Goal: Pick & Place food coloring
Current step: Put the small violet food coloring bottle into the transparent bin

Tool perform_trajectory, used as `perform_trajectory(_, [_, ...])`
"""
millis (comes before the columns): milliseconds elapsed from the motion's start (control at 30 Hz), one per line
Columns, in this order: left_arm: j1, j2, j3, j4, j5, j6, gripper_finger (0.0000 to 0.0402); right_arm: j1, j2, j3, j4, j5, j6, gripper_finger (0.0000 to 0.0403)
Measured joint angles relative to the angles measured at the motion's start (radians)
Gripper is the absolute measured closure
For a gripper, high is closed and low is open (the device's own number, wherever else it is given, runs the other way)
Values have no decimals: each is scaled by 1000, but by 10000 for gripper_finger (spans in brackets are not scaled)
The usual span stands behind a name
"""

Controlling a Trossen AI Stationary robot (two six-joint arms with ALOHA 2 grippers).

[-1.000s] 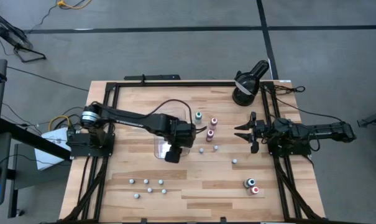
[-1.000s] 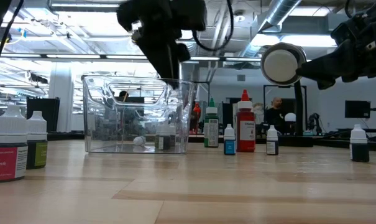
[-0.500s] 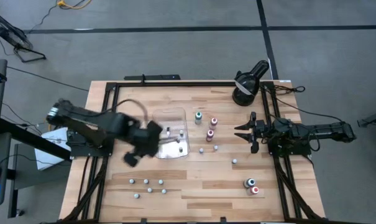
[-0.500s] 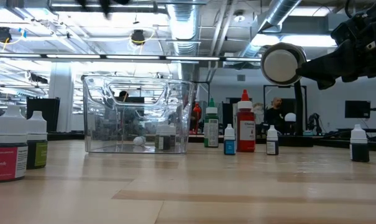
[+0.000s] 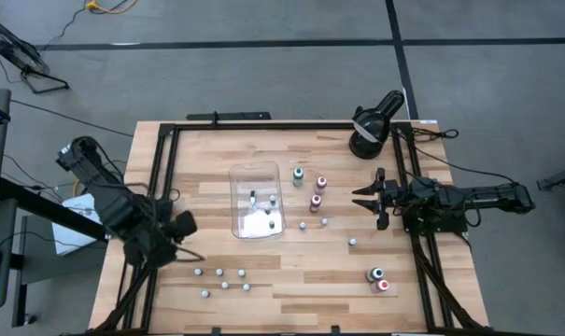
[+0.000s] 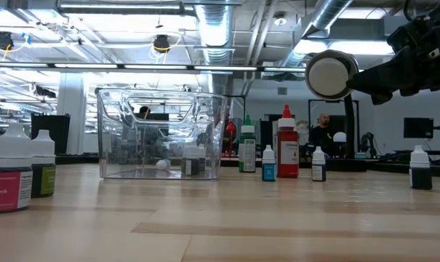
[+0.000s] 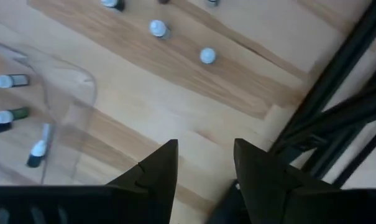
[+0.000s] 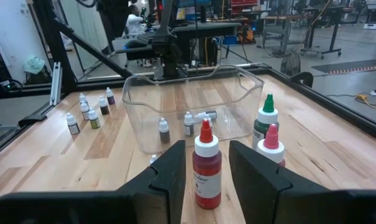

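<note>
Bottles (image 5: 261, 213) sit in the tray (image 5: 255, 172), mid-frame; others stand upright on the wooden counter (image 5: 291, 280). Left claw (image 7: 203, 165) open, empty; right claw (image 8: 207, 171) parted, empty.

A clear plastic tray (image 5: 256, 200) is sitting near the middle of the wooden bench (image 5: 291, 280), while a black round lamp-like device (image 5: 371, 125) is resting at the far right corner by the black frame (image 5: 161, 168), with grey floor (image 5: 263, 65) lying all around.

Left tool (image 5: 181, 227) empty, fingers apart, at left edge; right tool (image 5: 364, 197) parted, idle.
</note>
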Motion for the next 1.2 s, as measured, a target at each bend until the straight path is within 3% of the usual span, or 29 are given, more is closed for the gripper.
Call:
perform_trajectory(333, [-54, -25, -41, -34, -11, -113, 253, 0, 0, 0, 0, 0, 0, 290])
perform_trajectory(567, [-54, -25, -121, 45, -1, -202, 253, 0, 0, 0, 0, 0, 0, 290])
perform_trajectory(967, [-66, -24, -270, 253, 46, -653, 253, 0, 0, 0, 0, 0, 0, 290])
perform_trajectory(1200, [-114, -24, -351, 378, 32, -827, 253, 0, 0, 0, 0, 0, 0, 290])
